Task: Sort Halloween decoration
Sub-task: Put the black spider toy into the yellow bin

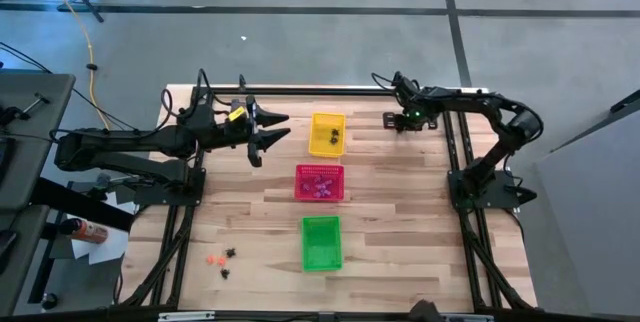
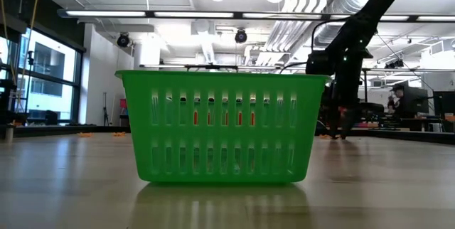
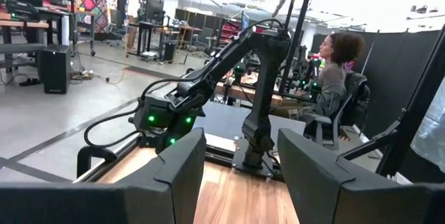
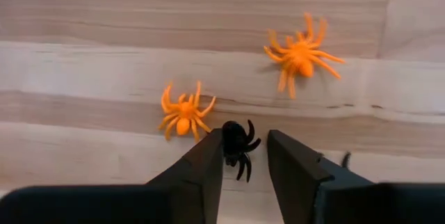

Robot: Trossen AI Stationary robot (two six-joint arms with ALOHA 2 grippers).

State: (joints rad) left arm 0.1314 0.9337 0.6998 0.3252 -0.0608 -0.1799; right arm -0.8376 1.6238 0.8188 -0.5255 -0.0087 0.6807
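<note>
Right wrist view puts my right gripper (image 4: 245, 156) low over the bench (image 4: 104, 57), its fingers narrowed around a black spider (image 4: 238, 142). I can't yet say they have truly pinched it; they look partway closed with the spider between the tips. Two orange spiders (image 4: 183, 116) lie just beside it on the wood. From above, that gripper sits near the far right corner of the bench.

My left gripper (image 1: 262, 130) hangs above the far left part of the bench, fingers spread and holding nothing that I can see.

I'd judge the sort partly done. The yellow basket (image 1: 327, 134) already holds a few dark pieces, the red basket (image 1: 319, 182) has purple-pink ones, and the green basket (image 1: 321, 242) looks empty from above. Still left are the spiders under my right gripper and a small cluster of orange and black trinkets (image 1: 222, 259) near the near left corner.
</note>
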